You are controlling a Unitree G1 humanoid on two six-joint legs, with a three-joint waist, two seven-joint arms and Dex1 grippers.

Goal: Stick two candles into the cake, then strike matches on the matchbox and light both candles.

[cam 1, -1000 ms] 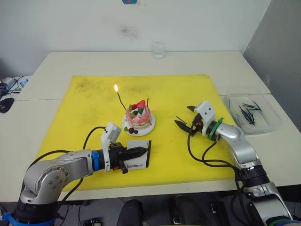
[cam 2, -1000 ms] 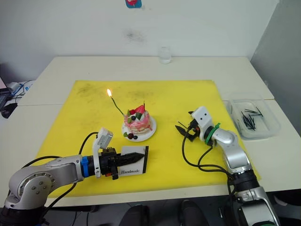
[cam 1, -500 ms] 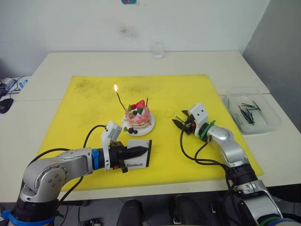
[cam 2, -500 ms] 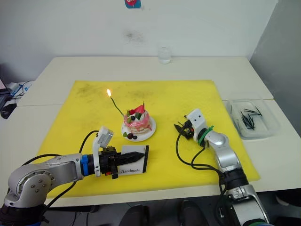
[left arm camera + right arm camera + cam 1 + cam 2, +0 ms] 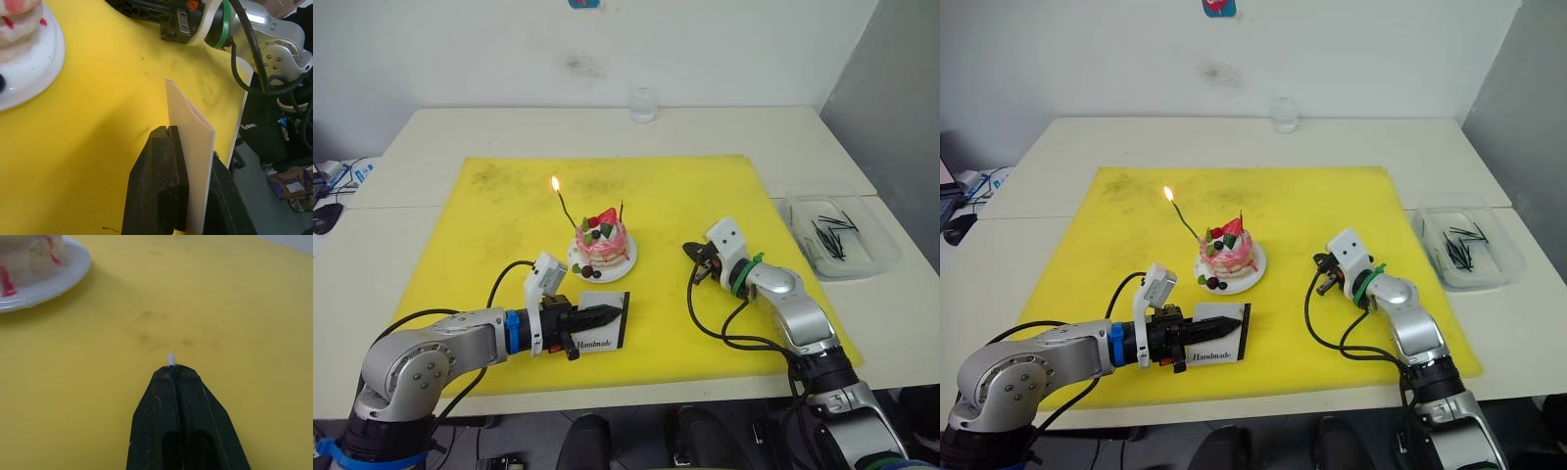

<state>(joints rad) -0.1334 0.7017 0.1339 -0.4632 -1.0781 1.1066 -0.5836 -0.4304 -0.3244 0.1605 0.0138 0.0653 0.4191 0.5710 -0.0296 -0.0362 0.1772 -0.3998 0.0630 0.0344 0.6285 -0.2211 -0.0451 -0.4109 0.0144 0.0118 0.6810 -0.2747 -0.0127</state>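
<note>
The pink cake (image 5: 602, 245) stands on its white plate (image 5: 578, 262) on the yellow mat. In it a green candle (image 5: 566, 211) burns with a flame (image 5: 554, 182), and beside it a dark red candle (image 5: 621, 210) stands unlit. Near the mat's front, my left gripper (image 5: 612, 315) is shut on the white matchbox (image 5: 603, 331), which it holds on edge. Right of the cake, my right gripper (image 5: 693, 251) is low over the mat, shut on a match whose pale tip (image 5: 170, 358) pokes out between the fingertips.
A clear tray (image 5: 842, 235) with several dark matches sits off the mat at the right. A glass (image 5: 642, 103) stands at the table's far edge. The yellow mat (image 5: 499, 196) covers the table's middle. Cables trail from both wrists.
My right gripper has moved a little left toward the cake and gone from open to shut on the match on the mat. The left gripper and matchbox have not moved.
</note>
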